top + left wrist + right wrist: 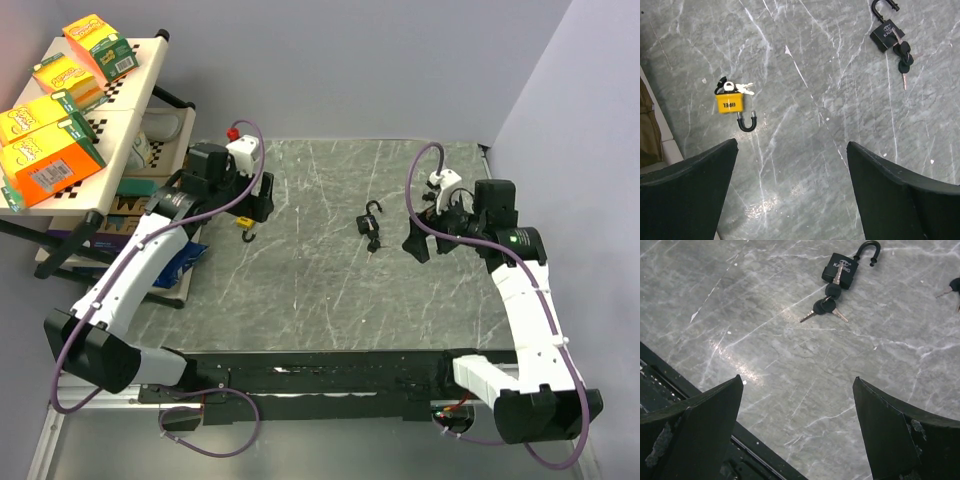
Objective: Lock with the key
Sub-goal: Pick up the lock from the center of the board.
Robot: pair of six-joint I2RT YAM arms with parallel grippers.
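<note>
Centrally on the grey marbled bench (330, 290), the black metal padlock (840, 271) lies shackle-open, its black-headed keys (825, 305) touching its body. The left gripper (792, 145) and right gripper (797, 380) hover spread apart, empty. A yellow keyed padlock (731, 104) lies near the left edge.

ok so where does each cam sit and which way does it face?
Top external: fixed above and behind the bases, looking down on the table; both arms show, left end effector and right end effector open.
Left wrist: on the left arm, facing down; its fingers show; sees a yellow padlock.
Right wrist: on the right arm, facing down; its fingers show; sees the black padlock and keys.
Shared: black padlock in all three; yellow padlock in top and left wrist.
</note>
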